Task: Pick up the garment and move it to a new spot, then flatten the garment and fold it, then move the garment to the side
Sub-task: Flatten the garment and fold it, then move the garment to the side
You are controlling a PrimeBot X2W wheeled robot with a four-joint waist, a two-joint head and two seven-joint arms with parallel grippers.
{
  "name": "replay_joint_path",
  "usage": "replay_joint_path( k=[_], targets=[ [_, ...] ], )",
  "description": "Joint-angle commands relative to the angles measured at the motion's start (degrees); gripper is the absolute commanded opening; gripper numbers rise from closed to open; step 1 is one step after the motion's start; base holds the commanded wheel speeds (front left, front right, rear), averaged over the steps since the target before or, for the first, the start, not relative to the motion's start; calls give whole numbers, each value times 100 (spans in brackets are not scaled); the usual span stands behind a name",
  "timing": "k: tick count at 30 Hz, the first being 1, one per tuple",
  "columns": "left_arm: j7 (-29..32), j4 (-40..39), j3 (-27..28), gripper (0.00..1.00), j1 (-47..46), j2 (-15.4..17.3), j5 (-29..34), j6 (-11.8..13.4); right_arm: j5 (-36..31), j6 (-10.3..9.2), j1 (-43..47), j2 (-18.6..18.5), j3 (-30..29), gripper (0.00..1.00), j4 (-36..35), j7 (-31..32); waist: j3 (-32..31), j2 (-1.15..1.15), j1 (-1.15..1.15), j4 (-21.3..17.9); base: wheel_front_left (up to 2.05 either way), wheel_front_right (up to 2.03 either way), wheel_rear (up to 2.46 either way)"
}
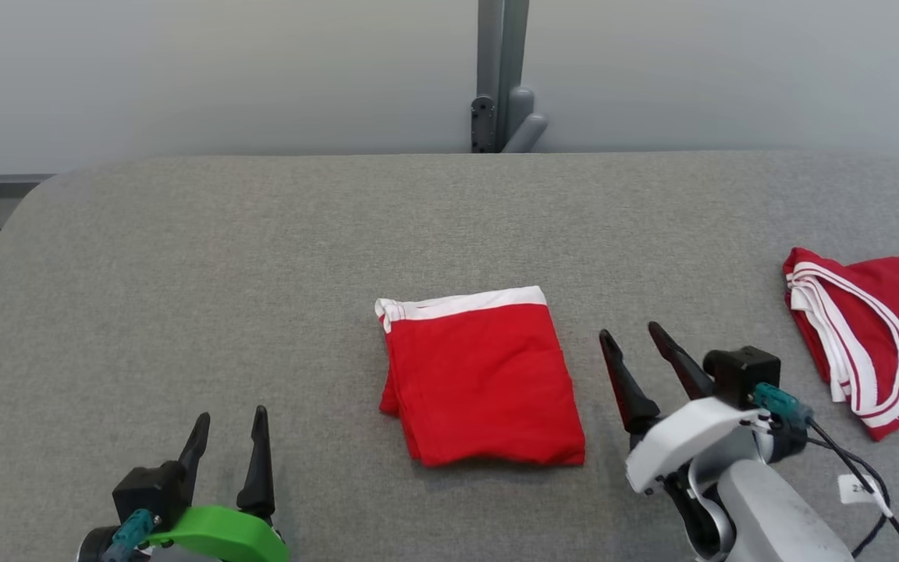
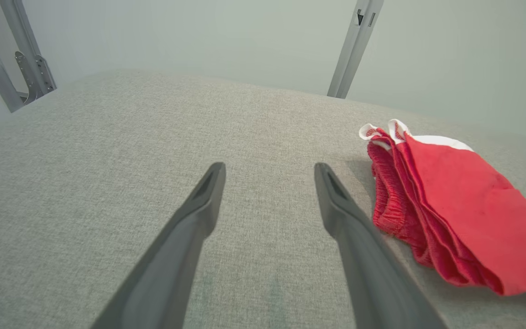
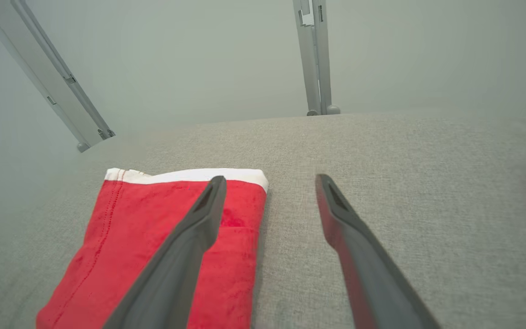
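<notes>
The garment [image 1: 481,378], red shorts with a white stripe along the far edge, lies folded into a compact rectangle in the middle of the grey table [image 1: 262,257]. In the left wrist view the garment [image 2: 450,205] shows its stacked layers at the right. My right gripper [image 1: 631,334] hovers open just right of the garment, nothing between its fingers; in its wrist view the garment [image 3: 121,246] lies under and left of the left finger [image 3: 199,219]. My left gripper [image 1: 231,417] stands open near the front left, well apart from the garment.
A second red garment [image 1: 879,336] with white-striped trim lies at the table's right edge. A grey metal post [image 1: 500,74] rises behind the table's far edge. A cable and tag [image 1: 859,488] hang by my right wrist.
</notes>
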Motion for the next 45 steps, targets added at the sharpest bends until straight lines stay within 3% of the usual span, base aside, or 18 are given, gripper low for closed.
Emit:
replay_joint_path(
  k=[1, 9, 19, 34, 45],
  targets=[
    [-16, -76, 102, 100, 126, 14, 90, 25, -224, 1, 209, -24, -188, 100, -83, -12, -6, 0, 0, -273, 0, 0, 0],
    [-16, -488, 388, 100, 427, 13, 277, 64, -1062, 0, 927, 62, -1274, 100, -364, -12, 16, 0, 0, -615, 0, 0, 0],
    [-16, -700, 498, 100, 714, 12, 424, 119, -1339, 0, 1142, 153, -1668, 100, -682, -13, -81, 0, 0, -803, 0, 0, 0],
    [-16, -769, 361, 100, 795, 11, 431, 137, -1245, 0, 1219, 167, -1466, 100, -739, -13, -71, 0, 0, -747, 0, 0, 0],
    [-16, -650, -73, 100, 541, 14, 272, 167, -1003, 0, 653, 164, -711, 100, -324, -12, 349, 0, 0, -1, 0, 0, 0]
  ],
)
